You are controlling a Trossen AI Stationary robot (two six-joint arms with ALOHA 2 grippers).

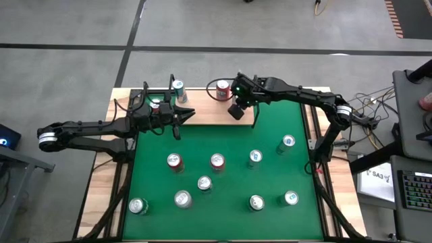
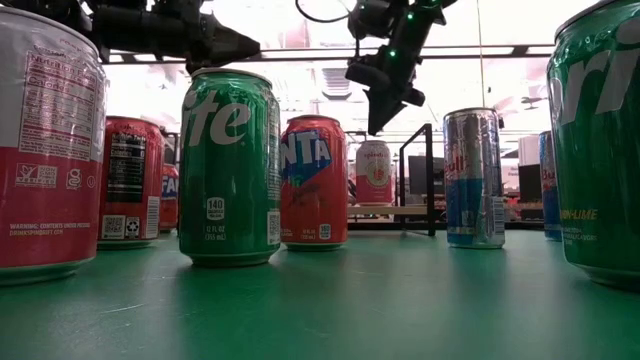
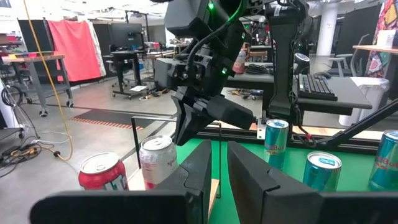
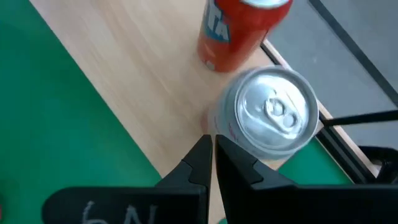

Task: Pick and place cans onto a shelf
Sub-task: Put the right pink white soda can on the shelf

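The shelf (image 1: 209, 113) is a light-wood board raised on a wire frame over the far part of the green table (image 1: 223, 138). Several cans stand upright on it, among them a blue-silver can, a red can (image 1: 179, 88) (image 4: 239, 31) and a white-and-pink can (image 1: 223, 89) (image 4: 273, 115). My right gripper (image 1: 236, 111) (image 4: 212, 149) is shut and slants down beside the white-and-pink can's near side. In the low view its tip (image 2: 380, 125) hangs a little above that can (image 2: 375, 172). My left gripper (image 1: 192, 113) (image 3: 219, 171) is level above the shelf's left part, pointing toward the right arm. Its fingers are nearly together with nothing between them.
Several cans stand upright on the green table nearer the front, among them two red ones (image 1: 175, 162) (image 1: 217, 160) and a blue-silver one (image 1: 288, 142). Thin black wire uprights (image 2: 432, 180) stand at the shelf's ends. Desks and a keyboard (image 1: 412, 189) lie beyond the right edge.
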